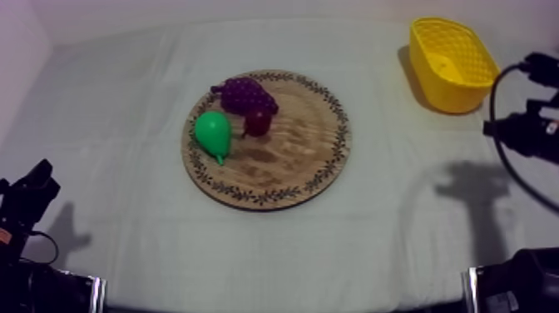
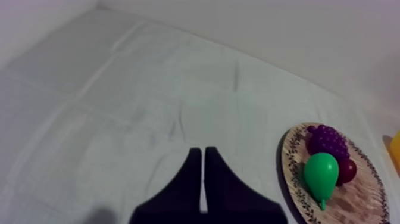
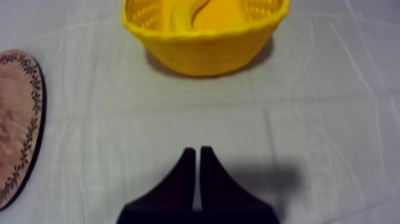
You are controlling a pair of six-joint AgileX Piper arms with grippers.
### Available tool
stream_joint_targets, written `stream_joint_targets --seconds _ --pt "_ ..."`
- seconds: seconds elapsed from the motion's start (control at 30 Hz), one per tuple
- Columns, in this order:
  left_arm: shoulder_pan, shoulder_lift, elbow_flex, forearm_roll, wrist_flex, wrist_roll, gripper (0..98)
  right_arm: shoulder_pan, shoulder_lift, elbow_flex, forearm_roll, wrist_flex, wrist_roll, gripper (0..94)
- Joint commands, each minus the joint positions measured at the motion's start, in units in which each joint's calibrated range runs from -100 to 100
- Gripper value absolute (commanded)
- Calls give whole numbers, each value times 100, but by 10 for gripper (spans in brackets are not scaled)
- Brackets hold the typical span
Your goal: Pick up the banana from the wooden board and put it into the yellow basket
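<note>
The banana (image 3: pixel 189 13) lies inside the yellow basket (image 3: pixel 202 44), down on its floor. From the right wrist view it shows as a smooth, pale yellow curved band rising from behind the near wall toward the basket's far side. Both of its ends are cut off or hidden by the rim, so I cannot tell which way the stem points. From above it is a paler patch against the basket's floor, too faint to read its long axis.

The basket is an oblong plastic tub with latticed walls and a thick rolled rim, standing at the far right of the grey-white cloth (image 1: pixel 125 125), well apart from the round wooden board (image 1: pixel 291 158). The board has visible grain and a dark leafy pattern round its rim.

On its left part sit a knobbly purple bunch of grapes (image 1: pixel 244 94), a glossy green pear (image 1: pixel 214 133) with its narrow end toward the near edge, and a small red fruit (image 1: pixel 258 123). The small red fruit is tucked between the grapes and the pear, touching the grapes.

The right gripper (image 3: pixel 197 150) hangs over bare cloth just short of the basket, its black fingers pressed together into a narrow wedge. The left gripper (image 2: pixel 204 150) is likewise pressed together, over creased cloth to the left of the board.
</note>
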Motion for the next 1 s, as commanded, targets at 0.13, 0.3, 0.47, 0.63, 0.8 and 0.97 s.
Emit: stream_joint_targets --seconds 0.13,0.3,0.47,0.63,0.8,0.97 --pt "-3 -3 3 -1 2 0 1 -15 -3057 1298 155 827 -127 5" --pt "-3 -3 3 -1 2 0 1 86 -4186 1662 150 1302 -84 5" --pt "-3 -3 3 -1 2 0 1 42 -4781 1744 326 1649 -265 5" --pt "-3 -3 3 -1 2 0 1 39 -5069 1744 364 1819 -363 5" --pt "-3 -3 3 -1 2 0 1 56 -5118 1756 349 1801 -230 5" --pt "-3 -3 3 -1 2 0 1 59 -5126 1769 344 1740 204 5"
